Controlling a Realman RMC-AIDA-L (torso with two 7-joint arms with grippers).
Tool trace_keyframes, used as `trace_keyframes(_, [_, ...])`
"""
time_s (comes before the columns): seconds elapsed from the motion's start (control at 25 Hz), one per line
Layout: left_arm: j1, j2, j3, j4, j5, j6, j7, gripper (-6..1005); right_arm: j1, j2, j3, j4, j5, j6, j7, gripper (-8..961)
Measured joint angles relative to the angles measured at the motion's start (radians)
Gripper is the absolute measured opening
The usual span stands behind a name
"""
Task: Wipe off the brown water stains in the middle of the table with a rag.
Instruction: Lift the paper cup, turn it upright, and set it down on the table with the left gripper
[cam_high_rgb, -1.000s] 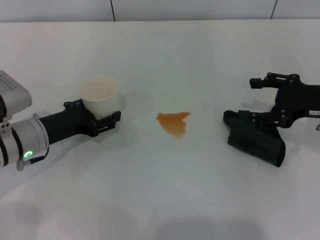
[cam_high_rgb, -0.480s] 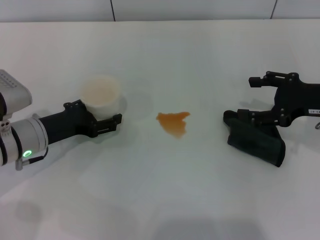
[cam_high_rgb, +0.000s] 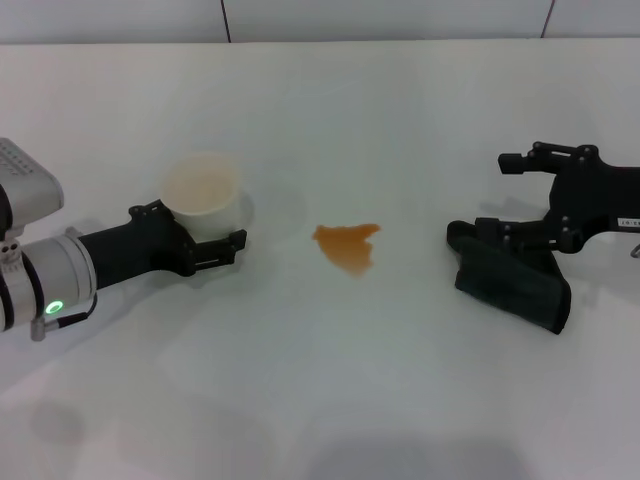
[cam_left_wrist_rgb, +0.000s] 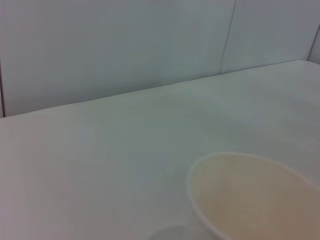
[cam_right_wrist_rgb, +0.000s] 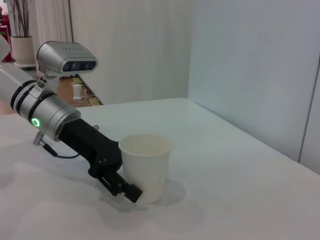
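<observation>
A wide white table (cam_high_rgb: 330, 400) fills the scene. Near its middle lies a small orange-brown patch, the brown water stains (cam_high_rgb: 346, 244), thin, glossy and irregular in outline.

To the robot's left of the patch stands an upright white paper cup (cam_high_rgb: 203, 195) with a pale tan inside. The left hand (cam_high_rgb: 205, 243) reaches in low from the left edge, its black fingers spread on either side of the cup's base. Whether they press the cup or only flank it is not clear. From the right wrist camera the cup (cam_right_wrist_rgb: 145, 166) stands upright on the table with the left hand (cam_right_wrist_rgb: 122, 187) low against its base. The left wrist camera shows only the cup's rim (cam_left_wrist_rgb: 260, 195) and bare table beyond.

To the robot's right, well apart from the patch, a dark green-black rag (cam_high_rgb: 512, 277) lies in thick folds on the table. The right hand (cam_high_rgb: 520, 205) sits at the rag's top edge, fingers spread wide: the lower finger hovers above the cloth, the upper one stands clear above it, so the rag is not gripped.
</observation>
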Motion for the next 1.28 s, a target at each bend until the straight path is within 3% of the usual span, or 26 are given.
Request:
trace_keyframes(0.88, [0.001,-0.005,0.0,-0.128,0.062,0.164,-0.134,894,-0.002,0.0,0.002,0.0,0.0,0.0,0.0,867])
trace_keyframes(1.28, [0.012,-0.007,0.0,-0.204,0.056,0.243,-0.115,894,-0.003,0.0,0.003,0.0,0.0,0.0,0.0,866])
